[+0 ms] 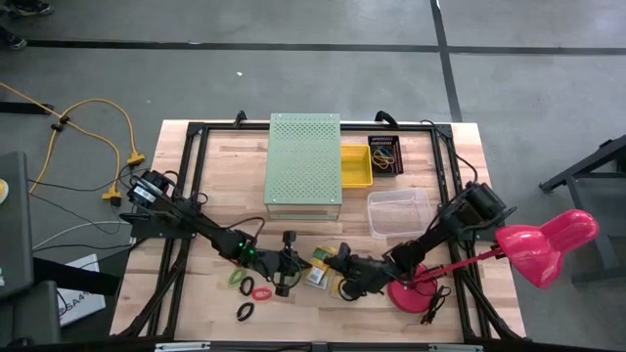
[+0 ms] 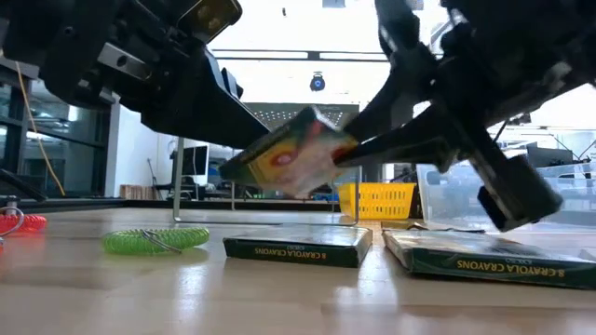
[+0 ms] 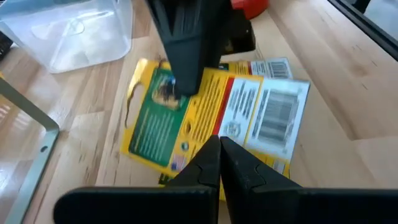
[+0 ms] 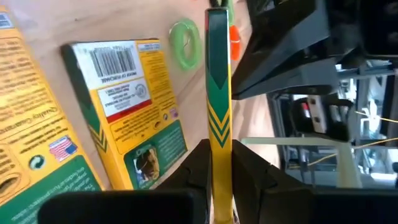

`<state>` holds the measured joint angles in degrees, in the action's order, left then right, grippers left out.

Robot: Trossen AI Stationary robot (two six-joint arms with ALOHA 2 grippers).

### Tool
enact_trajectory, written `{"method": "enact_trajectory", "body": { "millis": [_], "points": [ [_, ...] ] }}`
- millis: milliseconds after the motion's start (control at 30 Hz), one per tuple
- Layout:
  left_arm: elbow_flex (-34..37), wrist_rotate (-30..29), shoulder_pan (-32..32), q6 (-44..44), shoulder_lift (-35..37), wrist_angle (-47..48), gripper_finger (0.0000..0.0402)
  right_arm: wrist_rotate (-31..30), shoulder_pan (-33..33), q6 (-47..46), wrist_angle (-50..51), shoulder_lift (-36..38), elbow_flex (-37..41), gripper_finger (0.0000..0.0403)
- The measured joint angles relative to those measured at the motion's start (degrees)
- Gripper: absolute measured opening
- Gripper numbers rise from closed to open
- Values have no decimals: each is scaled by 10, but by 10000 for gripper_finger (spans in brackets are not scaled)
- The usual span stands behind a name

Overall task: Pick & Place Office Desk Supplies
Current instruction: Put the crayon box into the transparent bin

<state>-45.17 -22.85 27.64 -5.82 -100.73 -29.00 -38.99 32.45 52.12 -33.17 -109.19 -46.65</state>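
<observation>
Three crayon boxes near the table's front edge. R gripper point(image 4: 219, 163) pinches one crayon box point(image 4: 218, 93) edge-on between its fingers; in the low view that box point(image 2: 296, 154) hangs tilted, clear of the wood. L gripper point(image 3: 219, 163) has its fingers pressed together w/ nothing between them, hovering just over the lifted box, very close to the R gripper. Two more boxes lie flat on the table point(image 1: 225, 166) below: one point(image 2: 298, 247) nearer the green band point(image 2: 155, 240), other point(image 2: 494, 256) beside it. Red band point(image 2: 23, 223) further out. Pale-green perforated box point(image 1: 304, 161), yellow tray point(image 1: 356, 168), clear tub point(image 1: 397, 211) sit further back; pink lamp point(image 1: 548, 240) at R side
</observation>
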Motion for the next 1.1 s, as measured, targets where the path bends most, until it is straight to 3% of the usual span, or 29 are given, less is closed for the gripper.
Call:
{"method": "enact_trajectory", "body": {
  "millis": [467,700,1100],
  "points": [
    [0,-7,2,11,23,-5,1,-32,39,-113,90,44,0,31],
    [0,-71,19,15,46,20,1,-36,47,-141,91,45,0,31],
    [0,-190,47,19,46,32,1,-61,50,-363,148,135,0,31]
  ]
}}
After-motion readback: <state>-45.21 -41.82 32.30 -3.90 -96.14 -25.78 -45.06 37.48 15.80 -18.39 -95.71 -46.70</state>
